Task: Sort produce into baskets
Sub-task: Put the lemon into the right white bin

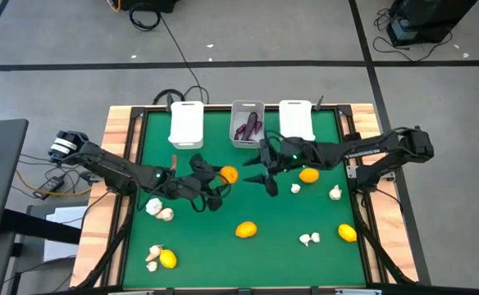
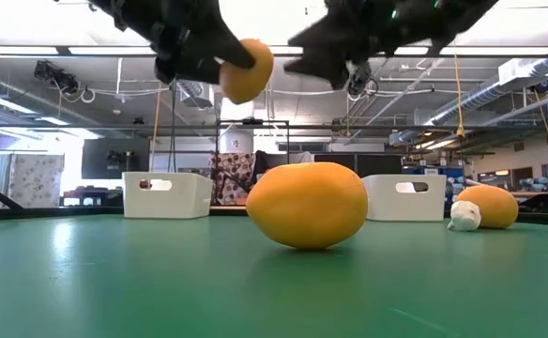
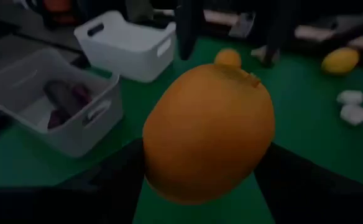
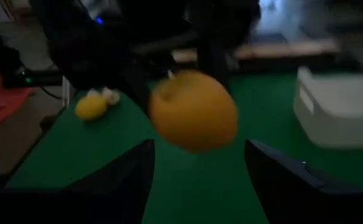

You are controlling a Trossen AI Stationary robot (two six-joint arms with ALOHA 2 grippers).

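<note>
My left gripper [image 1: 221,182] is shut on an orange citrus fruit [image 1: 229,174], held well above the table in the low view [image 2: 247,69]. My right gripper [image 1: 262,180] is open and empty just right of that fruit. Its fingers point at the fruit [image 4: 194,111] without touching it. A greyish bin [image 1: 247,123] at the far edge holds dark purple eggplants [image 3: 63,99]. One white bin [image 1: 186,123] stands to its left and another [image 1: 296,119] to its right. My left gripper pinches the citrus fruit by its two opposite sides [image 3: 163,168] between its two fingers [image 3: 116,180]. The fingers come roughly level from the table's left. The fruit is lifted clear of the table and sticks out past the fingertips.
Loose citrus lies on the green mat at the middle [image 1: 246,230], right of middle [image 1: 308,174], near right [image 1: 348,233] and near left [image 1: 167,259]. Garlic bulbs lie at the left [image 1: 153,206], near left [image 1: 152,256] and on the right [image 1: 335,193], [image 1: 309,239], [image 1: 295,188].
</note>
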